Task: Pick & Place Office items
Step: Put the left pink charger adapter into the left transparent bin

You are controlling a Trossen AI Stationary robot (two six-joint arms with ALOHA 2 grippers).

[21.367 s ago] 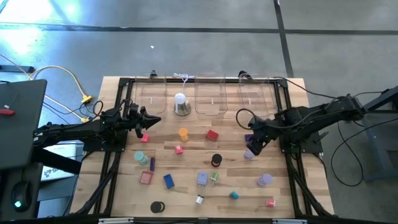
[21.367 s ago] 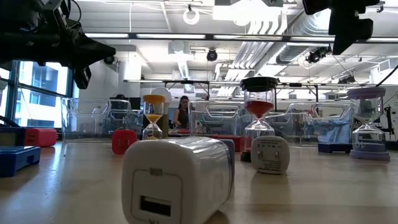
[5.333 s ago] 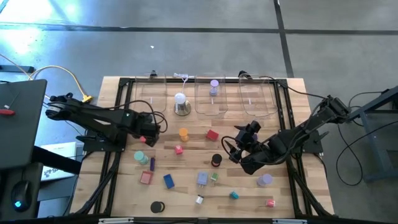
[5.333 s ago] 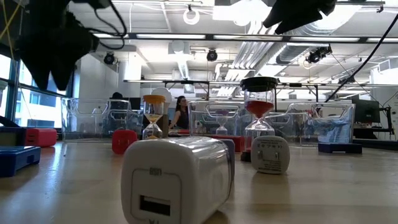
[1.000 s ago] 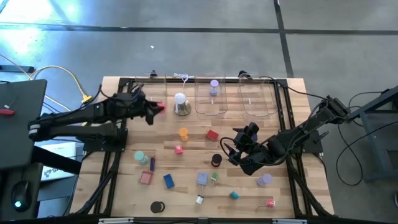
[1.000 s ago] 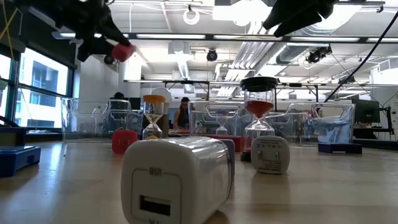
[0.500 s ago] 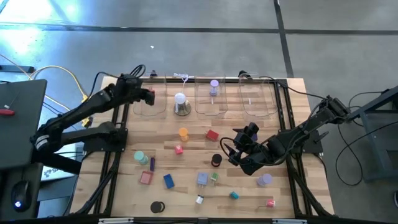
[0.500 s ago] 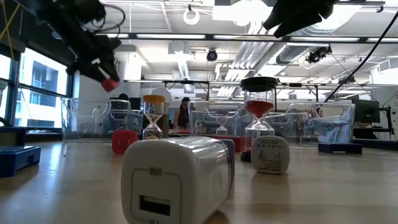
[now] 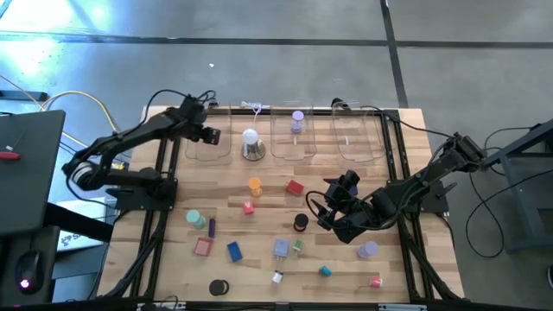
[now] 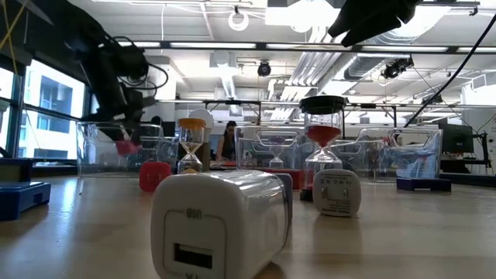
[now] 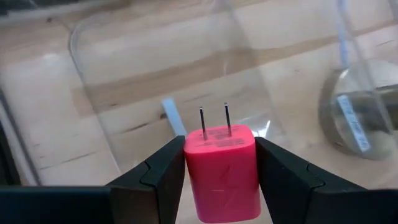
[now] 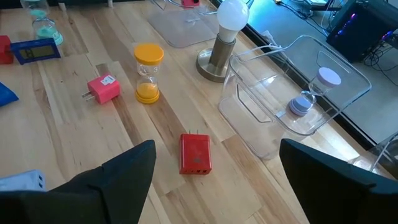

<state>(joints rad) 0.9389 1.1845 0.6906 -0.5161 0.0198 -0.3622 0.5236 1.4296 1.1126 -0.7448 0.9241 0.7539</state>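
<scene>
My left gripper (image 9: 211, 136) is shut on a pink plug charger (image 11: 221, 171) and hangs over the leftmost clear bin (image 9: 200, 147) at the table's far edge. In the low view the charger (image 10: 125, 146) sits at the height of the bin's walls. My right gripper (image 9: 331, 213) waits open, above the table at the right, with nothing between its fingers. Loose office items lie on the wood, among them an orange hourglass (image 9: 255, 186), a red charger (image 9: 295, 187), a small pink charger (image 9: 249, 207) and a black hourglass (image 9: 301, 223). My left gripper pinches the pink charger by two opposite side faces (image 11: 189, 177), one finger (image 11: 158, 180) on each side. The fingers slant down from the table's left. The two prongs (image 11: 214, 121) point away from the wrist toward the bin floor. The charger is lifted clear.
A white bulb on a silvery base (image 9: 251, 144) stands just right of the left bin. The middle bin (image 9: 294, 142) holds a purple hourglass (image 9: 298, 117); a third clear bin (image 9: 354, 138) stands farther right. Black frame rails run along both table sides.
My left gripper has swung from above the table's middle left toward the far edge and sunk down to the left bin. It has tipped to point more steeply down. The pink charger is now in its grip. My right arm has moved a little.
</scene>
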